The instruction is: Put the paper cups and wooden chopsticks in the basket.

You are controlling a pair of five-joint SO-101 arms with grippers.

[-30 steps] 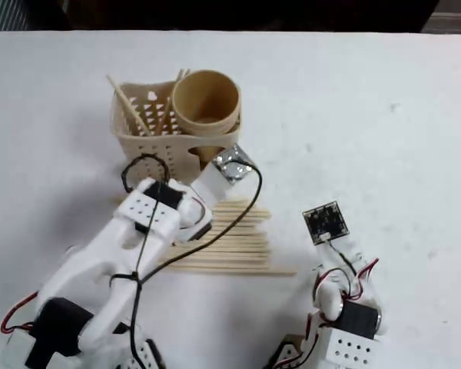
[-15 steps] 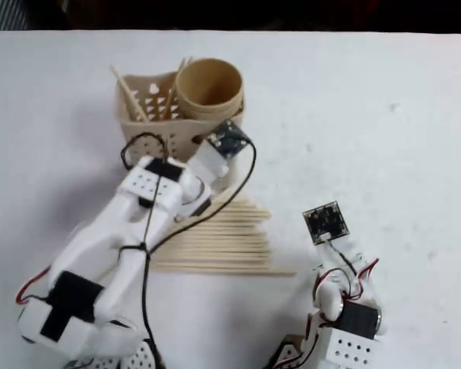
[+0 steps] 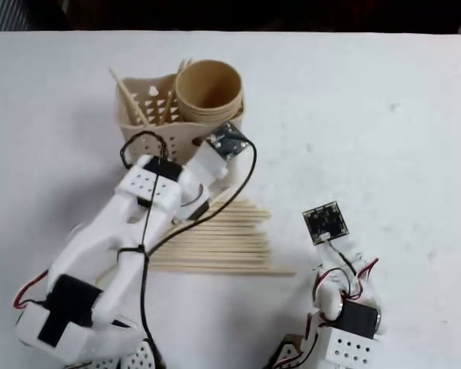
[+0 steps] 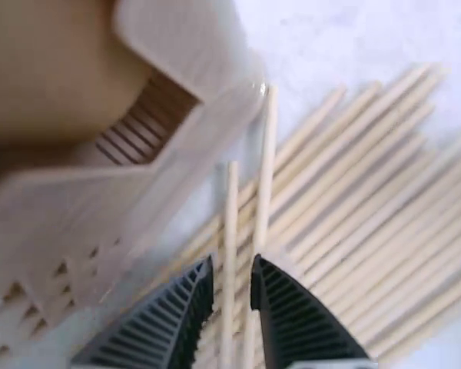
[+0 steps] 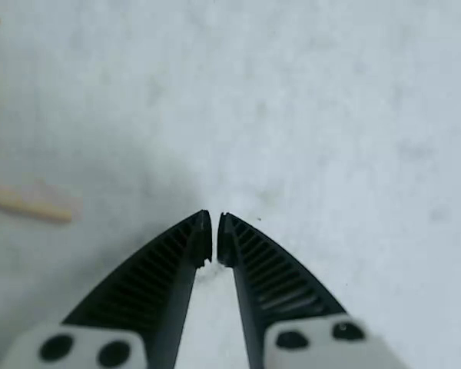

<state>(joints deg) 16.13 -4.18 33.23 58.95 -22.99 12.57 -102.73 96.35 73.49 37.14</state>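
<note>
Clamped narrow in the left gripper (image 4: 231, 265), between ribbed dark fingers (image 4: 173, 323): two held chopsticks (image 4: 230, 207), pointing toward the basket (image 4: 100, 215) and crossing at an angle over the pile of chopsticks (image 4: 369, 192) on the table (image 3: 384, 115). Just beside the basket's near corner, not yet above its rim. Pinched almost together on nothing, low over bare table: the right gripper (image 5: 214, 231), well apart from the basket and near the pile's end. Done so far, judging by the layout: a paper cup (image 3: 207, 91) standing in the basket, possibly several nested, to go by the doubled rim, plus a few leaning chopsticks (image 3: 129, 98) in the compartment alongside. Left to do: dropping in the held pair, then clearing the whole pile, a good many trips by the look of it. Told by the high view and not by the wrist views: the basket's contents and the pile's full spread. Told by the left wrist view and not from above: the grip itself, and the sticks' tips close to the basket's slotted wall. From the right wrist view: a few chopstick tips (image 5: 27, 206) lying off to the side.
</note>
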